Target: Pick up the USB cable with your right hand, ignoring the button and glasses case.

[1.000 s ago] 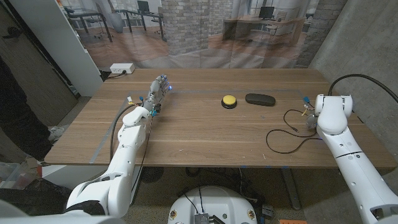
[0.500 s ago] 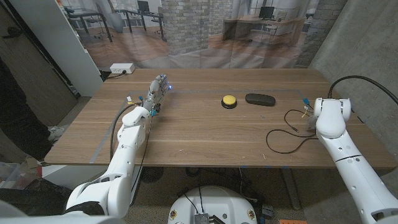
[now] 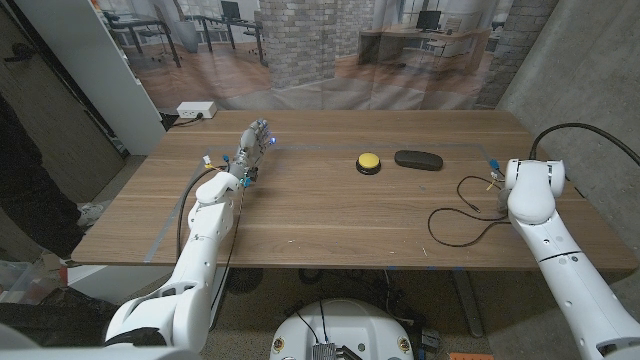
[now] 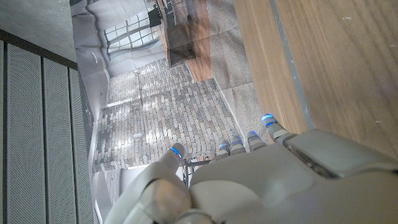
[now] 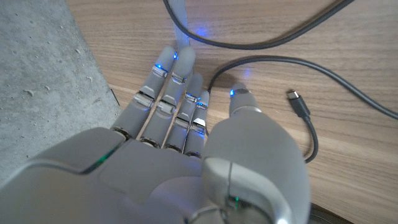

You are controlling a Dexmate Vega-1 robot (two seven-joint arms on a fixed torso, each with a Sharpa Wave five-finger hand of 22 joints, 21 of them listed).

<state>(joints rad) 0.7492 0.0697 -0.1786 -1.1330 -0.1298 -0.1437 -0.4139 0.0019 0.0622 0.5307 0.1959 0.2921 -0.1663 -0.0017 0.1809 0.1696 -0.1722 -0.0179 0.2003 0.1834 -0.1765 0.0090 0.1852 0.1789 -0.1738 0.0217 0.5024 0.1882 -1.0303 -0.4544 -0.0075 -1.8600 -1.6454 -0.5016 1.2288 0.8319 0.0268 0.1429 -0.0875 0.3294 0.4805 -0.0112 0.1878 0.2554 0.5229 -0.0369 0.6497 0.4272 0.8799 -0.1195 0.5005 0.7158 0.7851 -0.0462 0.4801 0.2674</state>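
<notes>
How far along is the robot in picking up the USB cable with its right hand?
Done: the right hand has reached the USB cable at the table's right side. In hand: its fingers are apart over the cable's loops, holding nothing. Left: closing on the cable and lifting it. The button and glasses case lie apart, untouched.

Your wooden table (image 3: 320,210), three things lying on it.
Yellow button (image 3: 369,161) beside black glasses case (image 3: 418,159); USB cable (image 3: 462,215) loops near your right edge.

Yellow button (image 3: 369,161) just beside black glasses case (image 3: 418,159); USB cable (image 3: 462,213) looped near right arm (image 3: 545,225); left hand (image 3: 254,140) well apart.
</notes>
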